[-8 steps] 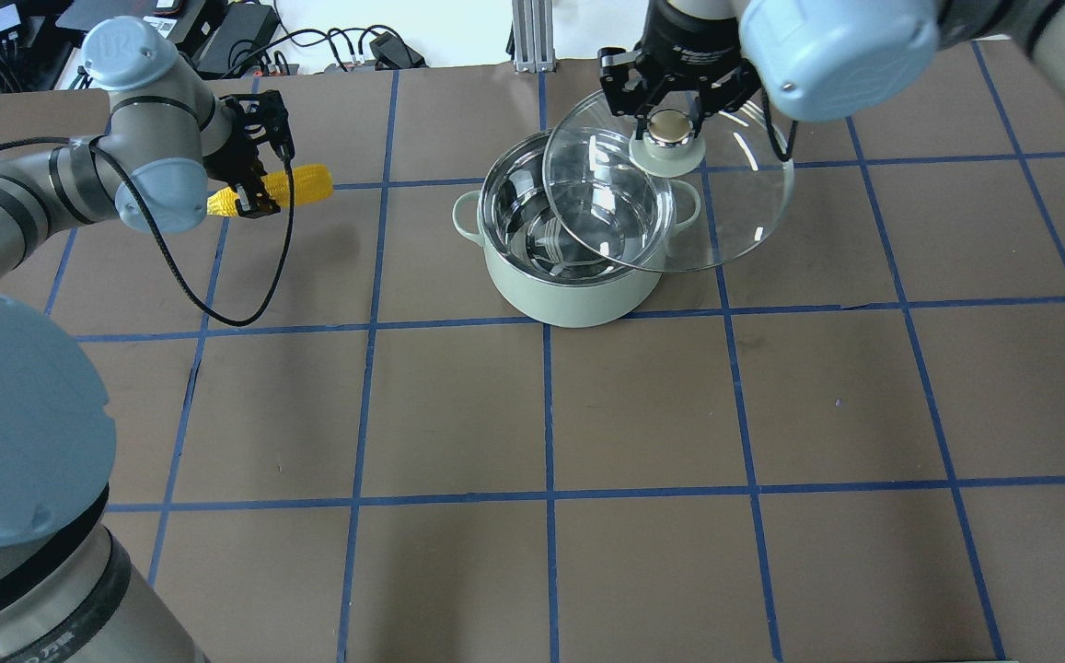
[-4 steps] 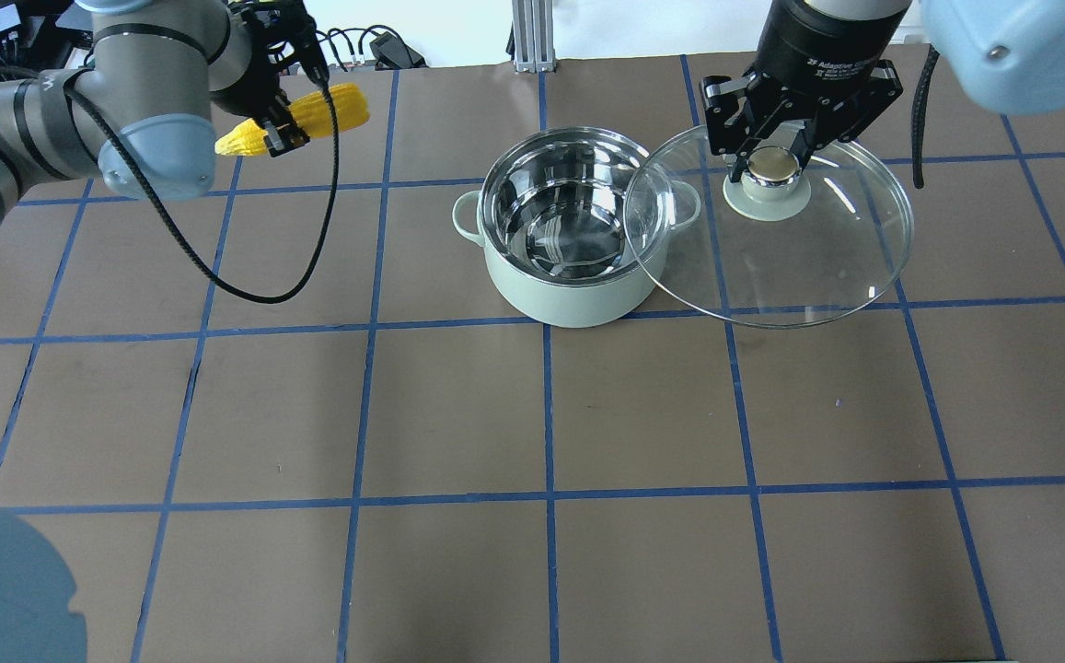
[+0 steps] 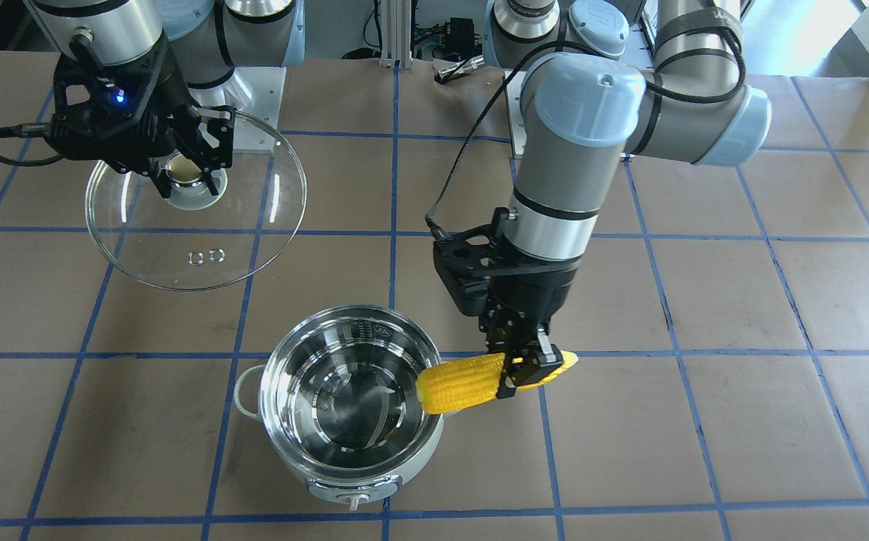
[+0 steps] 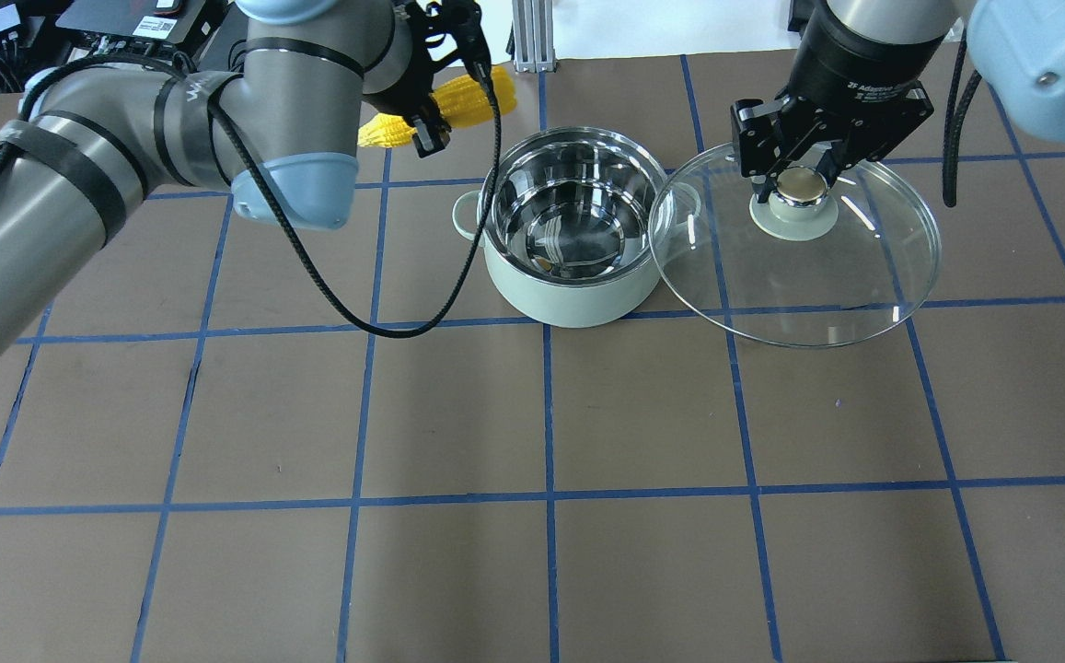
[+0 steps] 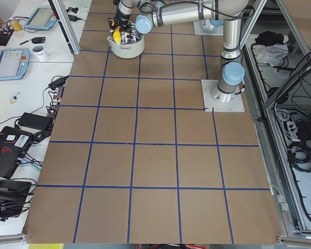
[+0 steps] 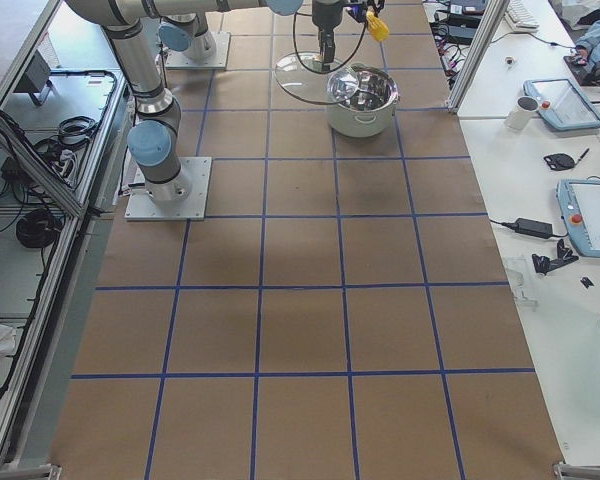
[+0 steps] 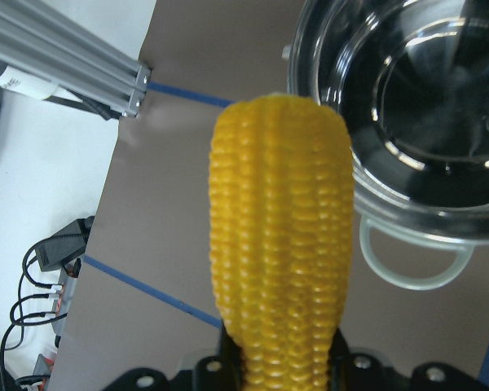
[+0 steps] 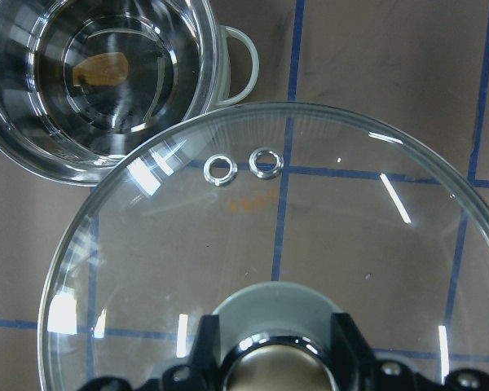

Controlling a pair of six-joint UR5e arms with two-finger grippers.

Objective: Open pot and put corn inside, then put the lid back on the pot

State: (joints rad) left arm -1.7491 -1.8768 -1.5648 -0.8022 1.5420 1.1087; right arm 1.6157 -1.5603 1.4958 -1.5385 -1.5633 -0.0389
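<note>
The mint-green pot (image 4: 569,293) stands uncovered at mid-table, its steel inside empty; it also shows in the front view (image 3: 363,469). My left gripper (image 4: 423,124) is shut on the yellow corn (image 4: 463,101) and holds it level in the air by the pot's back-left rim. In the front view the corn's (image 3: 460,385) blunt end overlaps the rim. My right gripper (image 4: 799,180) is shut on the knob of the glass lid (image 4: 808,290), held in the air right of the pot, its edge over the pot's right handle. The wrist views show the corn (image 7: 281,236) and the lid (image 8: 269,244).
An aluminium post (image 4: 527,37) stands at the table's back edge behind the pot. Cables and electronics (image 4: 173,18) lie at the back left. The left arm's black cable (image 4: 385,327) hangs in a loop left of the pot. Blue tape grids the brown table (image 4: 550,488).
My left arm has carried the corn rightward and back, up to the pot's rim. My right gripper has moved the lid further right, off the pot's opening.
</note>
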